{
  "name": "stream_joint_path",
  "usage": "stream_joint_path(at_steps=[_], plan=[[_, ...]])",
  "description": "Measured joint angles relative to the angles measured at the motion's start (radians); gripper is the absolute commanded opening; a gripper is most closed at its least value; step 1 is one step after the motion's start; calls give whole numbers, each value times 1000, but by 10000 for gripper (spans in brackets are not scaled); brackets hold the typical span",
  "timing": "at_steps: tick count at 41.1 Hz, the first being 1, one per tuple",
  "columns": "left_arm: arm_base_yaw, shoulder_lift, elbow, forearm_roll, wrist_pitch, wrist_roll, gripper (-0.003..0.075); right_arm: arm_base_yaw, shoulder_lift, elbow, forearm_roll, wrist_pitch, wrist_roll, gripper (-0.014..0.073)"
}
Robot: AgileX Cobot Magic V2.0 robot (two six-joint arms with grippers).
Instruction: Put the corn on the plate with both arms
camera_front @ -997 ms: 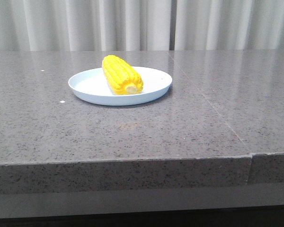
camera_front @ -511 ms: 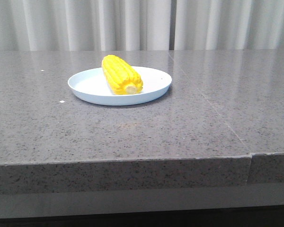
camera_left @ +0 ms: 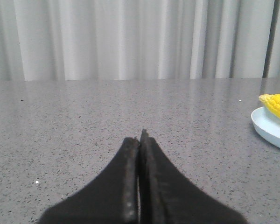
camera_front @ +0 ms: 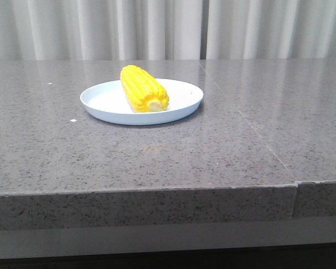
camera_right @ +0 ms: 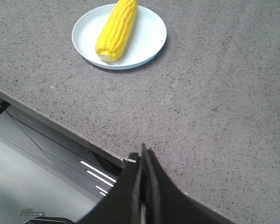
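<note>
Nearest, both grippers are pressed closed on nothing: the right gripper (camera_right: 141, 156) hangs over the table (camera_front: 157, 162) edge, the left gripper (camera_left: 140, 137) high over bare stone. Farther off, the corn (camera_front: 144, 88) lies on the plate (camera_front: 182, 101), apart from both. Little can go wrong; a stray sweep could roll the corn off.

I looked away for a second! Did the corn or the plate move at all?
No, nothing visibly changed. The corn lies on the plate just as before, and the plate sits in the same spot on the table. No arm shows in the front view then or now.
</note>
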Motion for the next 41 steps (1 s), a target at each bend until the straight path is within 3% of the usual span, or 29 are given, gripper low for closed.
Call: stream_joint_path(at_steps=[41], plan=[[3, 0, 0, 0, 0, 0, -20, -15, -18, 23, 0, -17, 0, -68]])
